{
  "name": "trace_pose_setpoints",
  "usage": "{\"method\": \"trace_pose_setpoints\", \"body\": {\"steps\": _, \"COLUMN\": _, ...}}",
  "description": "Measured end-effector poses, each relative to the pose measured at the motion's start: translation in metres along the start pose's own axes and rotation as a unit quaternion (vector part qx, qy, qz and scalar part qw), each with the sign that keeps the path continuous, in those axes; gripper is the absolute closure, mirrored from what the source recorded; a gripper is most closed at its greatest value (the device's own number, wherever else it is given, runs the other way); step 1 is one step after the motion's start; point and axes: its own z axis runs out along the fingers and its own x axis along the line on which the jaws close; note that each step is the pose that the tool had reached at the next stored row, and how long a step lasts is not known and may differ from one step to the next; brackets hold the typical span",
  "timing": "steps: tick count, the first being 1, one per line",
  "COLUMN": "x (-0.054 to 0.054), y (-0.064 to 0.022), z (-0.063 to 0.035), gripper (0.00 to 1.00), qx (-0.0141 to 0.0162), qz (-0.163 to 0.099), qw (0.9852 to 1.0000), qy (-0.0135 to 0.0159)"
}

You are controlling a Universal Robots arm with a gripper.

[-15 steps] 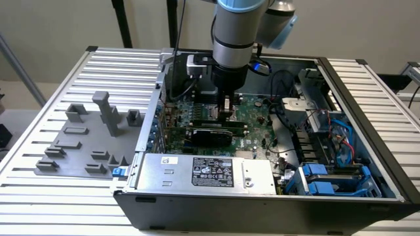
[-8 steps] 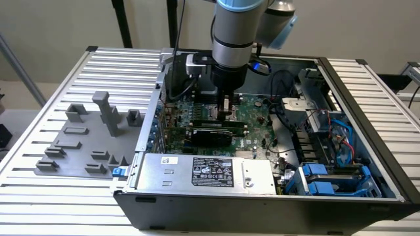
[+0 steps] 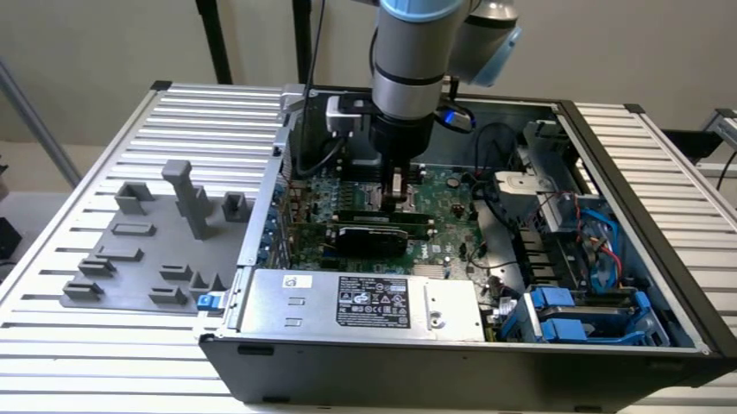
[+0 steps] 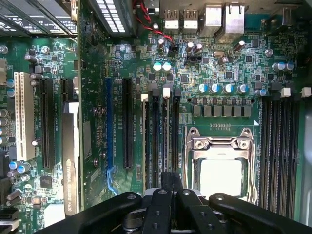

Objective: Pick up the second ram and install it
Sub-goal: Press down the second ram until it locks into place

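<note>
- The open computer case (image 3: 461, 371) sits on a slatted aluminium table (image 3: 69, 345). At its near edge, about 6 o'clock in the exterior view, lies the silver power supply (image 3: 362, 302) with its label facing up.
- Blue drive caddies (image 3: 570, 315) fill the case corner at about 4 o'clock.
- A grey fixture plate (image 3: 138, 250) with upright holders lies on the table outside the case, at 9 o'clock.
- Just beyond the power supply, a black expansion card (image 3: 368, 235) stands seated in the motherboard. In the wrist view it appears edge-on (image 4: 70, 156).
- The gripper (image 3: 398, 197) hangs straight down from the robot arm (image 3: 415, 52), low over the green motherboard, at about 12 o'clock from the expansion card.
- In the wrist view the gripper (image 4: 168, 195) is directly above a bank of four memory slots (image 4: 161, 136), lined up with the inner pair.
- The jaws are clenched, not grasping anything.
- The second ram cannot be singled out from the dark slots under the gripper. It is not held; whether it is seated cannot be told.
- The CPU socket (image 4: 220, 168), with its silver retention frame, lies just beside those slots.
- Another bank of memory slots (image 4: 278, 151) sits on the socket's other side.
- Farthest off, the rear I/O ports (image 4: 204, 19) line the motherboard's edge.
</note>
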Motion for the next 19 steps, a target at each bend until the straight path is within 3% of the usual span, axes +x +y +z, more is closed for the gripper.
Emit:
{"method": "trace_pose_setpoints", "body": {"steps": 16, "x": 0.0003, "y": 0.0010, "z": 0.0099, "gripper": 0.89, "qx": -0.0002, "qz": 0.000, "qw": 1.0000, "qy": 0.0004}}
{"method": "trace_pose_setpoints", "body": {"steps": 19, "x": -0.0001, "y": 0.0009, "z": 0.0077, "gripper": 0.89, "qx": 0.0004, "qz": 0.000, "qw": 1.0000, "qy": -0.0011}}
